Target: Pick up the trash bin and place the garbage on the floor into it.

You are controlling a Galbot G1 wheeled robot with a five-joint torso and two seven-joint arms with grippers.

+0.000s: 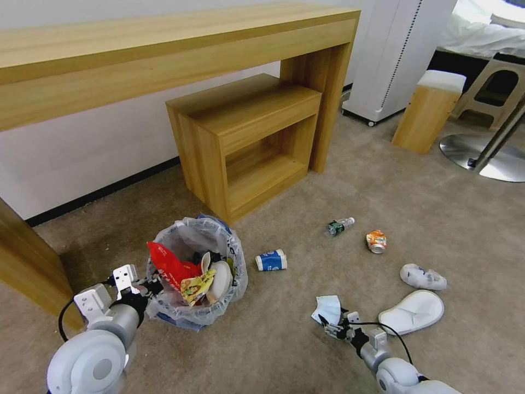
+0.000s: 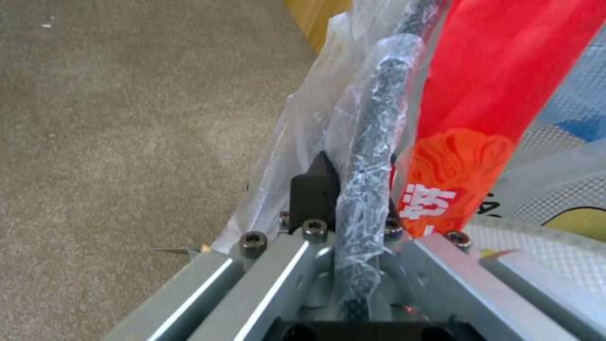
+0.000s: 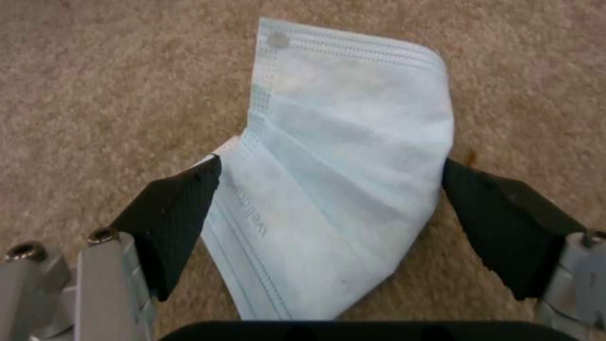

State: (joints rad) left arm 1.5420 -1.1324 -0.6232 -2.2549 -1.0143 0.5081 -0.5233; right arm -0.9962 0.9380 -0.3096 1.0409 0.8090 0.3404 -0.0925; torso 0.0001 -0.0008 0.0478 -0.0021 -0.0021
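Note:
The trash bin (image 1: 188, 312), lined with a crinkled clear bag, holds a red wrapper (image 1: 169, 265), a yellow wrapper and white pieces. My left gripper (image 1: 149, 285) is shut on its near-left rim; the left wrist view shows the bag-wrapped rim (image 2: 372, 142) pinched in the left gripper (image 2: 353, 177), beside the red wrapper (image 2: 492, 94). My right gripper (image 1: 328, 324) is low over the carpet, open, straddling the blue mask (image 1: 327, 307). In the right wrist view the mask (image 3: 341, 189) lies flat inside the right gripper (image 3: 328, 168). On the floor (image 1: 306, 350) lie a blue-white cup (image 1: 270, 260), a small bottle (image 1: 340, 225), an orange can (image 1: 376, 241) and a white slipper and a crumpled whitish plastic item, (image 1: 411, 312).
A long wooden desk (image 1: 164, 60) runs along the wall, with a low wooden shelf unit (image 1: 246, 137) under it just behind the bin. The desk's leg (image 1: 27, 262) stands close to my left arm. A white appliance (image 1: 394, 54), a wooden stool (image 1: 429, 109) and a metal chair base (image 1: 481, 156) are at the back right.

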